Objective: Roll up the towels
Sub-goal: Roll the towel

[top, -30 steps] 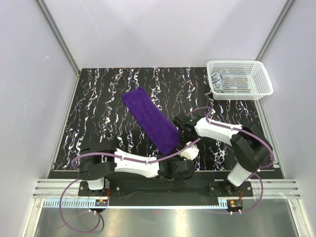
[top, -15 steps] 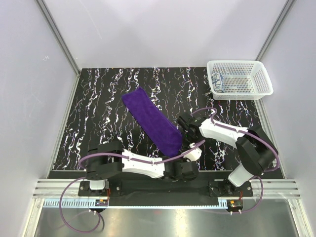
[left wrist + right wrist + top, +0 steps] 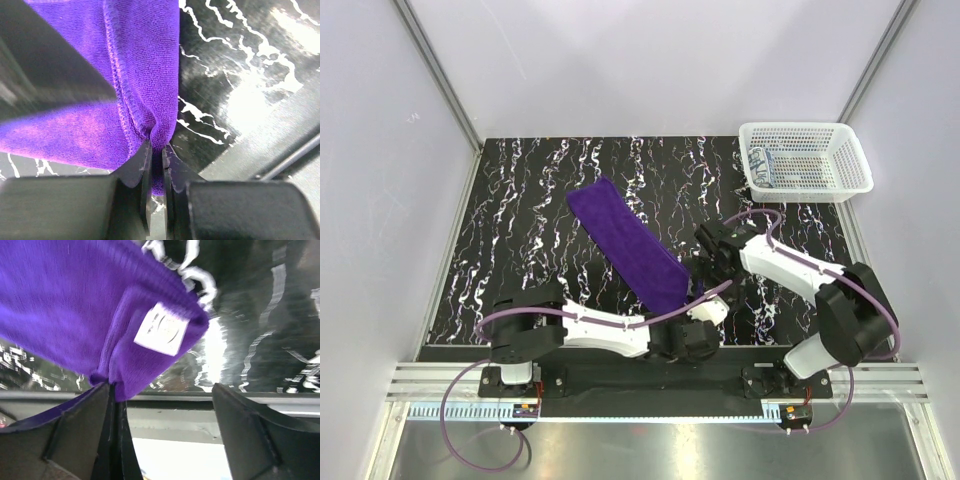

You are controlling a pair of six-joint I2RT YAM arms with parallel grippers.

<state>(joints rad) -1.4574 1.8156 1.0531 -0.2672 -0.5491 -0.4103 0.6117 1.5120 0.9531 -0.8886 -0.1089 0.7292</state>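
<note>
The purple towel lies as a long diagonal strip on the black marbled table. Its near end is lifted slightly, and my left gripper is shut on that end. In the left wrist view a fold of the purple towel is pinched between the jaws of the left gripper. My right gripper stands open just right of the same end. In the right wrist view the purple towel and its white label hang above the right gripper, brushing one finger. The patterned towel lies rolled in the basket.
The white mesh basket stands at the far right corner of the table. Grey walls close the table in on the left, back and right. A metal rail runs along the near edge by the arm bases.
My right gripper has opened, let go of the towel's near end and drawn slightly to the right. My left gripper has closed on that end.
</note>
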